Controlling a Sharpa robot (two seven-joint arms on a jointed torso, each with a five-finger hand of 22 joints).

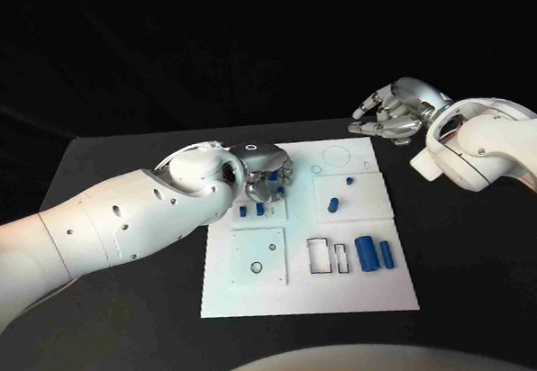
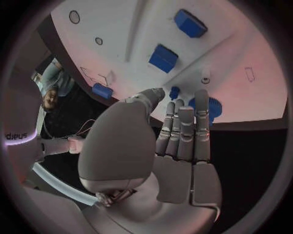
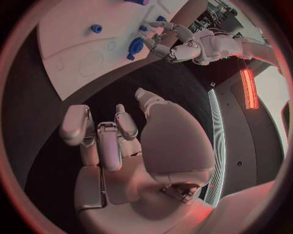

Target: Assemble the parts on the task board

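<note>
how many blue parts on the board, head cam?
6 clear: two small blue blocks by the left hand, one blue peg and one smaller blue part mid-board, two blue cylinders near the front right. More may be hidden under that hand.

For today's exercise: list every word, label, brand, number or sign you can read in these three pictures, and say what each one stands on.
"sharpa", only partly legible: small grey lettering on the white arm in the left wrist view; its end is cut off.
Task board: outlines of circles and rectangles only, no readable text.
Blue parts, left hand and right hand: no lettering can be made out.
</note>
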